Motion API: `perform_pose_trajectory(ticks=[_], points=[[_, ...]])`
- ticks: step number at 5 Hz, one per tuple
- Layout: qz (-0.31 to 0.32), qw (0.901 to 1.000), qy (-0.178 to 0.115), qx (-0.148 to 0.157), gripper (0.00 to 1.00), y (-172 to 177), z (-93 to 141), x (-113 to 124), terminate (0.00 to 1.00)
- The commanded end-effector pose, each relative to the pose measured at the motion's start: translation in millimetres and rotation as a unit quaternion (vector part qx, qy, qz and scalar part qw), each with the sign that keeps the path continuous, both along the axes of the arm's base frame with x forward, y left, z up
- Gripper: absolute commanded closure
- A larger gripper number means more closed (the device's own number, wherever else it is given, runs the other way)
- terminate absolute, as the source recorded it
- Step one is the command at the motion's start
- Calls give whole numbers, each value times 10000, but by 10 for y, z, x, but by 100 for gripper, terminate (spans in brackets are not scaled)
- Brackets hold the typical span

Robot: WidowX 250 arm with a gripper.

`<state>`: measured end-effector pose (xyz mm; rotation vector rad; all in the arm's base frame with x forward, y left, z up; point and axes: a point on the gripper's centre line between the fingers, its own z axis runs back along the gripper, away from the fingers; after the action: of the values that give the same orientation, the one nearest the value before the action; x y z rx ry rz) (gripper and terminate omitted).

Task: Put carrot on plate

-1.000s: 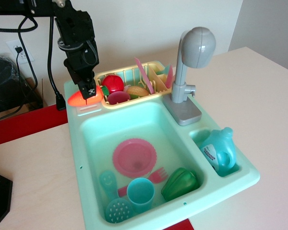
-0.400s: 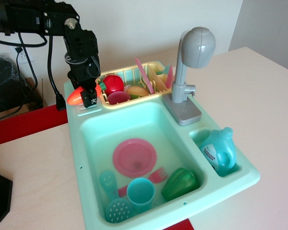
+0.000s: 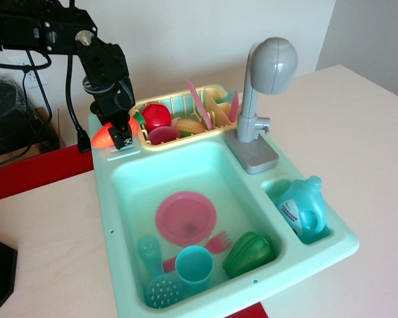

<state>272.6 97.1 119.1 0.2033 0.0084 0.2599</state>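
Observation:
The orange toy carrot with a green stub at its right end is held crosswise in my black gripper, which is shut on it. The carrot rests on the back left corner of the teal toy sink. The flat round pink plate lies on the sink's floor, well in front of and to the right of the gripper.
A yellow dish rack behind the basin holds a red toy fruit, a dark-pink bowl and utensils. A grey faucet stands at the right. A teal cup, green pepper, pink fork and teal utensils lie near the plate. A blue bottle sits at right.
My gripper has moved down a little to the carrot. The carrot has only now been gripped; the plate has not moved.

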Motion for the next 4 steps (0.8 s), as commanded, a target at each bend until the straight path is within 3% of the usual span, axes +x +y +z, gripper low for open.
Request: perform_pose_trajectory(ticks=[1,2,4], points=[[-299,9985,-451,-14,100,-196,232,108,0],[-583,9954,-760,-49,100,-467,421,285,0],[-774,9928,-869,-276,100,-1123,442,544,0]])
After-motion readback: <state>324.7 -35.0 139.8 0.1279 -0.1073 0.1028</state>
